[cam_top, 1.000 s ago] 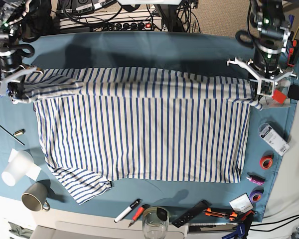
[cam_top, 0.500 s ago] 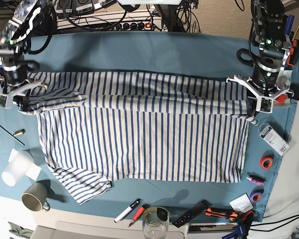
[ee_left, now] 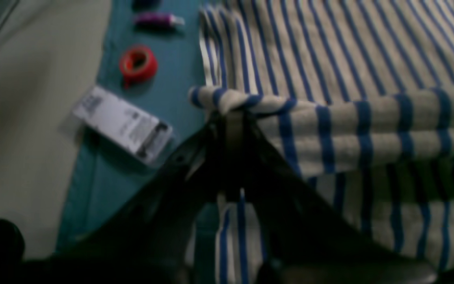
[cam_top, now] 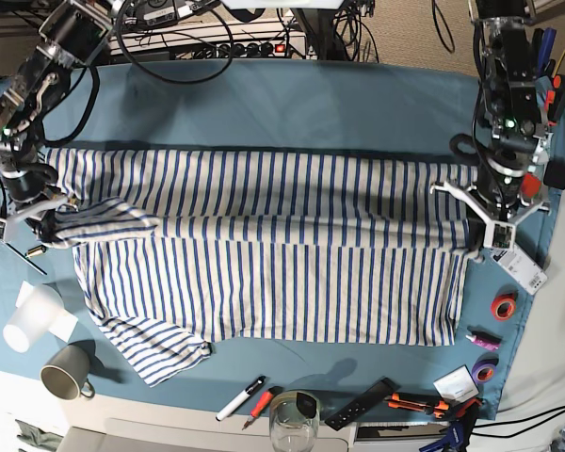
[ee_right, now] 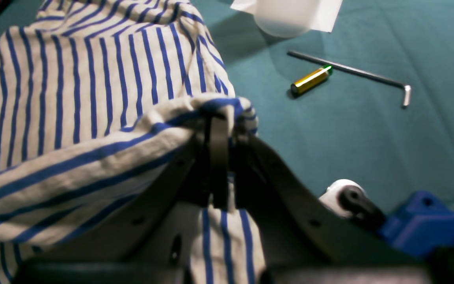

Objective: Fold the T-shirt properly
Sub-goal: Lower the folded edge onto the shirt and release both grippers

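The striped T-shirt [cam_top: 264,254] lies spread on the teal table cloth [cam_top: 264,104], its far part lifted and folded toward the near side. My left gripper [cam_top: 485,247], on the base view's right, is shut on the T-shirt's edge; the left wrist view shows the jaws pinching the folded cloth [ee_left: 235,106]. My right gripper [cam_top: 45,234], on the base view's left, is shut on the other end of the fold, near a sleeve; the right wrist view shows the cloth [ee_right: 219,108] clamped in it. A loose sleeve [cam_top: 155,348] lies at the near left.
Left of the T-shirt lie a hex key [ee_right: 353,73], a battery [ee_right: 311,79], a white cup [cam_top: 33,318] and a grey mug [cam_top: 66,372]. At the right are a packet [cam_top: 523,268], red tape [cam_top: 503,305] and purple tape [cam_top: 485,367]. Markers [cam_top: 240,397], a glass [cam_top: 294,424] and tools lie along the near edge.
Both grippers have pulled the held T-shirt edge toward the near side, widening the folded band. More bare teal cloth shows behind the T-shirt.
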`<state>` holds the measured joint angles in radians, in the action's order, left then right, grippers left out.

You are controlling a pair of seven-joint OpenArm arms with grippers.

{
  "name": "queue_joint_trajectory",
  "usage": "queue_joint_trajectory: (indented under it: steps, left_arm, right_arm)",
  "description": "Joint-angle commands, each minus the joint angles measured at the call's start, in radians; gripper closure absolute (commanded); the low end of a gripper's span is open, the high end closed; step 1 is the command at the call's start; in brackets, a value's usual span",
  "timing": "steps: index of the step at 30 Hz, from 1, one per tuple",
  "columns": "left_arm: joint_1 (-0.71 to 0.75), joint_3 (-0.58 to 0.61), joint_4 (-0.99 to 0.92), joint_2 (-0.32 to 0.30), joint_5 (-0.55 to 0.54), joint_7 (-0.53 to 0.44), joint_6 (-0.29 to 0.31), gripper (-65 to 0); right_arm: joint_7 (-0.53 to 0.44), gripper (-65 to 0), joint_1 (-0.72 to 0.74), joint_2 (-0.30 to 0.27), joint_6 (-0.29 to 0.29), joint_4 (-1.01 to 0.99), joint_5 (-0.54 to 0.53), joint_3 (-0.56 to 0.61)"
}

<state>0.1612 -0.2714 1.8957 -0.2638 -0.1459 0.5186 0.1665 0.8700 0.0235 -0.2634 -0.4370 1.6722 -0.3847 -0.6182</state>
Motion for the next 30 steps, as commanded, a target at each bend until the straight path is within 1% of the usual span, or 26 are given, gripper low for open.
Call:
queue_joint_trajectory:
  steps: [1,5,8,10,14,17,19,24,25,26,28,29,30]
  left_arm:
    - [-0.024,-0.006,0.016,-0.005,0.002,-0.029,-0.008,0.0]
    - [-0.051,-0.006,0.015,0.027,0.003,-0.029,-0.008,0.0]
    - [-0.058,-0.006,0.0,0.05,0.003,-0.029,-0.008,0.0]
    - [-0.062,-0.006,-0.024,0.05,0.003,-0.03,-0.009,0.0]
    - [-0.062,-0.006,-0.07,0.05,0.003,-0.032,-0.008,0.0]
    - [-0.062,-0.006,-0.106,0.05,0.003,-0.074,-0.008,0.0]
    - [-0.064,-0.006,-0.118,0.05,0.003,-0.078,-0.008,0.0]
    - [-0.064,-0.006,-0.121,0.049,0.003,-0.078,-0.008,0.0]
    - [-0.064,-0.006,-0.121,0.049,0.003,-0.078,-0.007,-1.0]
    - [-0.064,-0.006,-0.121,0.049,0.003,-0.078,-0.007,-7.7]
    - [-0.064,-0.006,-0.121,0.049,0.003,-0.078,-0.008,-20.7]
    - [-0.064,-0.006,-0.121,0.049,0.003,-0.078,-0.008,-25.8]
    - [-0.064,-0.006,-0.121,0.049,0.003,-0.077,-0.008,-29.5]
  right_arm:
    - [-0.029,0.0,0.025,-0.019,0.003,0.01,0.002,0.015]
    - [-0.033,0.0,0.054,-0.019,0.003,0.002,0.079,0.098]
    - [-0.036,0.0,0.072,-0.018,0.004,0.002,0.114,0.135]
    - [-0.04,0.0,0.083,-0.017,0.012,0.002,0.13,0.142]
    - [-0.045,0.0,0.09,-0.017,0.045,0.001,0.153,0.14]
    - [-0.065,0.0,0.09,-0.017,0.058,0.001,0.176,0.14]
    - [-0.07,0.0,0.091,-0.017,0.08,0.001,0.187,0.14]
    - [-0.07,0.0,0.096,-0.017,0.076,0.001,0.222,0.14]
    - [-0.07,0.0,0.095,-0.018,0.069,0.001,0.228,0.14]
    - [-0.07,-3.3,0.095,-0.018,0.062,0.001,0.229,0.14]
    - [-0.071,-13.5,0.095,-0.019,0.047,0.001,0.229,0.14]
    - [-0.071,-17.4,0.096,-0.02,0.047,0.001,0.229,0.14]
    - [-0.07,-19.7,0.095,-0.019,0.047,0.001,0.229,0.139]
